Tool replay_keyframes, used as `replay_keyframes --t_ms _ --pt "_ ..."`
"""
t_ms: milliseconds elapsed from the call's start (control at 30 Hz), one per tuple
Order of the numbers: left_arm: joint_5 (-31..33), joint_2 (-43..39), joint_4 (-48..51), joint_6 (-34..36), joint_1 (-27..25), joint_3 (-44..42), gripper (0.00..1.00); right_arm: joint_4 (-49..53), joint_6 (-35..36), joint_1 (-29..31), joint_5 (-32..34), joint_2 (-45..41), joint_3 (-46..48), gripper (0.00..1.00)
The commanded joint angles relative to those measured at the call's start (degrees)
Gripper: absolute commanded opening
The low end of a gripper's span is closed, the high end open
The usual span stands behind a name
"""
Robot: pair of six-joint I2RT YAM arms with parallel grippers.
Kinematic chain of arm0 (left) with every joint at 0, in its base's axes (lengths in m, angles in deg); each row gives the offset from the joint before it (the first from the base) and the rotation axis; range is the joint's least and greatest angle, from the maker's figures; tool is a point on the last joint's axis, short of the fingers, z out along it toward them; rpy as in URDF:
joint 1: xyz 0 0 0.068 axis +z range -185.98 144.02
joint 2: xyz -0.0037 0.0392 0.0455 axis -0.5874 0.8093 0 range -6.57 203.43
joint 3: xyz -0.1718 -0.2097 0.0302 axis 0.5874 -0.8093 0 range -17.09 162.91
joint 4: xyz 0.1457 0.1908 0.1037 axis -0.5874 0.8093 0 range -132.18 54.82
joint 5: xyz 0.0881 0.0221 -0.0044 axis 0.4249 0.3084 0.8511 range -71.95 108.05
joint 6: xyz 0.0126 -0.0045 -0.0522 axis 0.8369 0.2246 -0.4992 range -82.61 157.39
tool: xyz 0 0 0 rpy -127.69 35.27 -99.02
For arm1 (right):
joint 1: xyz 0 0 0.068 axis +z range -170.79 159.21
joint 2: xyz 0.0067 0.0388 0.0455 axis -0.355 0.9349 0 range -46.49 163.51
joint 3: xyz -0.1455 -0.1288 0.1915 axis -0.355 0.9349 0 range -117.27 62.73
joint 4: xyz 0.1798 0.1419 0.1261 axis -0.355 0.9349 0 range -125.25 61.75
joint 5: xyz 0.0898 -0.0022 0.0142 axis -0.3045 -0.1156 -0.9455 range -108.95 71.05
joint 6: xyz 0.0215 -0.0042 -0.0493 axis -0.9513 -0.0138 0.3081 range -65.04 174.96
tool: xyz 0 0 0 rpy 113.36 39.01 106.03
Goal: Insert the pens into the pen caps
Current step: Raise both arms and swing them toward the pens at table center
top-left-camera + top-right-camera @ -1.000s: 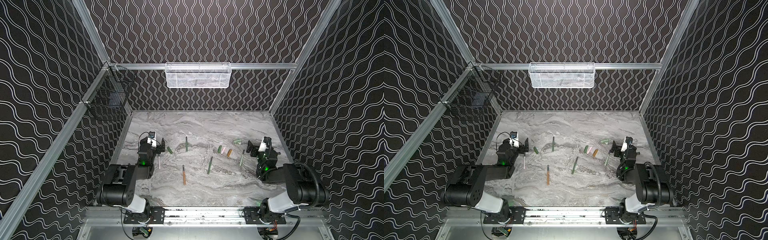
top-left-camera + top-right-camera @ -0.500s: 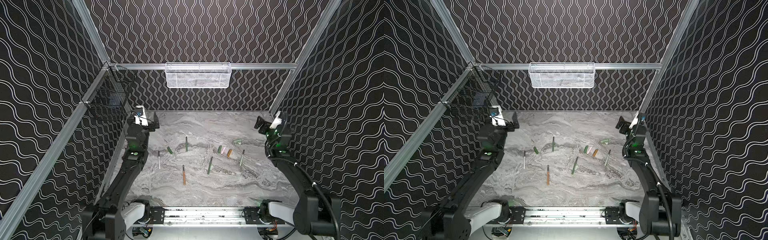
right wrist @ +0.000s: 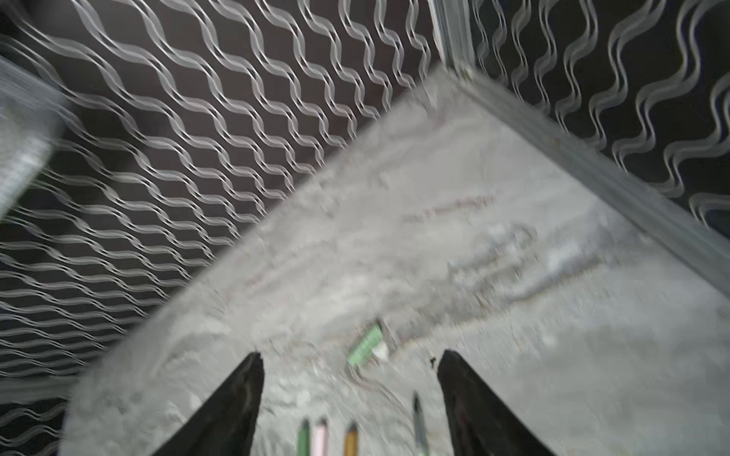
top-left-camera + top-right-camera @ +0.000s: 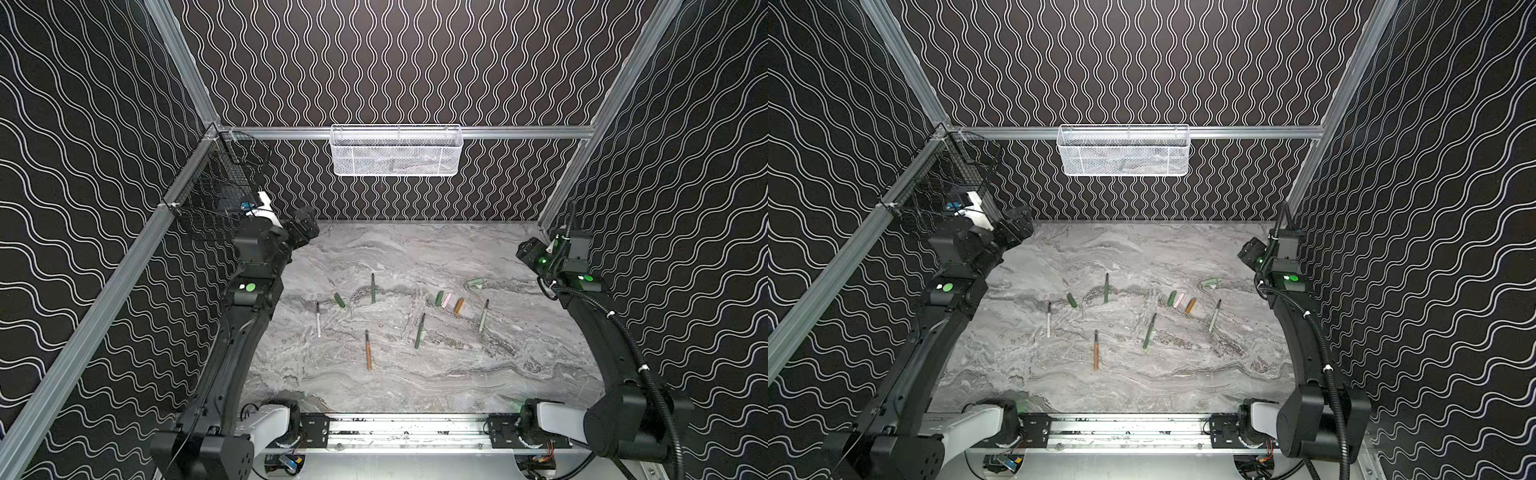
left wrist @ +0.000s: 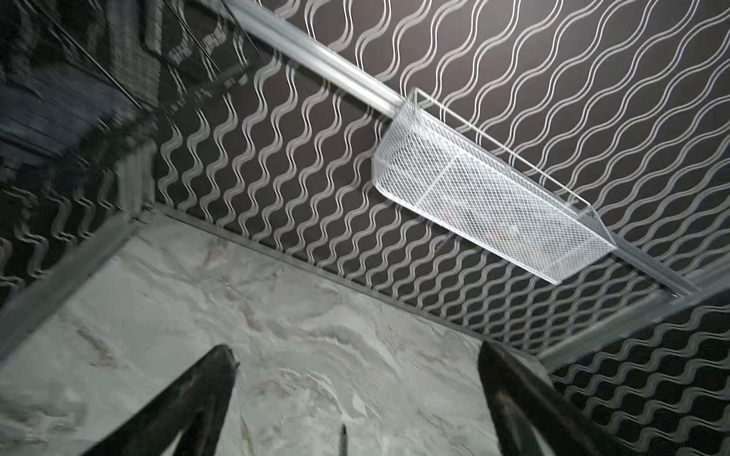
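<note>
Overhead, your left tool [image 5: 355, 349] and right tool [image 3: 351, 355] hang spread and empty above the grey marbled table [image 4: 415, 386], where five thin stick pens [image 4: 368, 349] and five stubby tube caps [image 4: 448, 300] lie apart, nothing capped yet; next, lower one onto a pen, the other onto its matching cap.

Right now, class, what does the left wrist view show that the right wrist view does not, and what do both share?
Only left wrist: the black wire basket and one dark pen tip. Only right wrist: the pale green cap, dark green cap, pink cap, orange-brown cap and pale green pen. Both: the marble table, the wavy wall, and an open, empty pincer: left pincer, right pincer.
</note>
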Motion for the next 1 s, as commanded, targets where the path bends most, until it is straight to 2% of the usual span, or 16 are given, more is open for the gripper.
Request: replay_keyframes --t_ms 0,67,133,233,300,367,467,533,633,700,767,900,967 --pt "-6.5 4.1 3.4 -7.9 -0.1 0.5 0.95 5.5 -1.4 2.1 2.4 0.0 3.1 0.58" --pt "-9.2 6.9 2.1 -11.5 -0.9 -0.2 0.9 4.4 -2.8 2.6 3.2 -0.3 6.5 0.51" --pt "-11.3 10.6 3.8 -10.6 -3.6 2.4 0.88 3.7 -3.3 3.4 4.4 0.0 9.0 0.5" --pt "-7.2 15.7 9.0 -2.0 -14.6 8.7 0.95 7.8 1.8 7.5 3.9 4.2 7.0 0.47" --pt "-1.9 18.7 13.6 3.0 -23.2 13.5 0.96 11.3 1.8 9.3 2.1 6.9 5.7 0.48" --pt "-2.7 20.0 14.9 4.0 -27.2 15.0 0.96 11.2 1.8 10.9 -0.3 6.9 5.9 0.49" --pt "-8.3 17.0 9.8 0.8 -27.5 8.6 0.94 9.6 2.5 12.2 -0.4 5.4 7.5 0.5" --pt "-10.1 14.6 6.3 -0.7 -27.9 4.3 0.94 8.1 2.3 12.6 1.0 5.5 8.5 0.46" --pt "-8.3 13.4 8.4 1.0 -29.5 4.3 0.94 11.2 2.8 12.8 2.8 9.0 5.8 0.36" --pt "-6.8 13.4 11.0 0.5 -30.2 5.6 0.89 12.0 2.8 12.9 4.4 10.6 5.7 0.33" --pt "-6.9 12.6 8.3 -3.3 -30.3 3.0 0.88 11.7 2.3 13.0 4.3 11.2 5.7 0.32" --pt "-10.0 12.6 3.9 -5.1 -30.2 0.4 0.88 12.0 1.3 13.0 3.8 12.6 6.3 0.33" --pt "-10.4 13.1 3.9 -6.4 -30.3 0.5 0.85 11.8 1.3 13.3 2.6 14.3 7.1 0.38"
